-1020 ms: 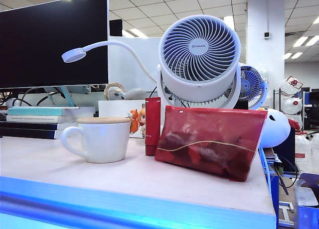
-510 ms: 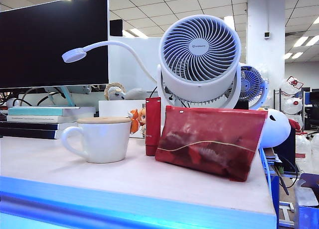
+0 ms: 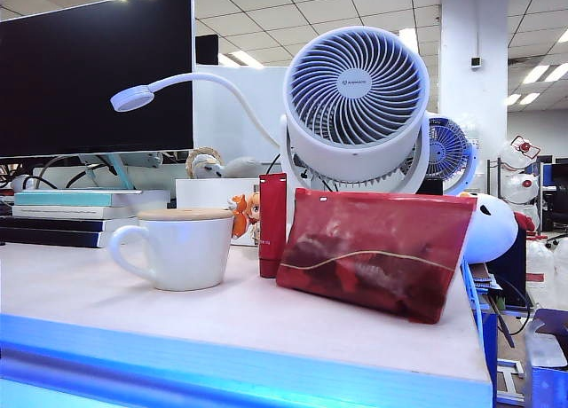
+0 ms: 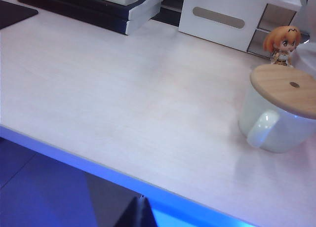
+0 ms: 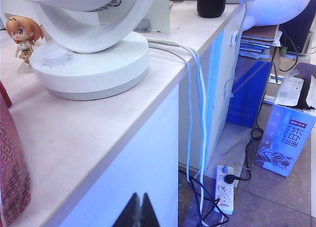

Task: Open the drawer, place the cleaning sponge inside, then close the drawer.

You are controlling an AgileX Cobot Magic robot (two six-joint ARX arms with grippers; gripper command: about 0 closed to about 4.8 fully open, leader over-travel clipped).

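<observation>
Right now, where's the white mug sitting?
In the exterior view the white mug stands left of centre on the desk top, beside the red tube. The left wrist view shows it near the orange-haired figurine, wooden lid on.

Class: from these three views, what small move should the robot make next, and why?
Probably just park the left gripper clear of the desk. No sponge shows on the desk, the drawer front looks closed, and both the left gripper and the right gripper are shut and empty, so the job seems done.
</observation>
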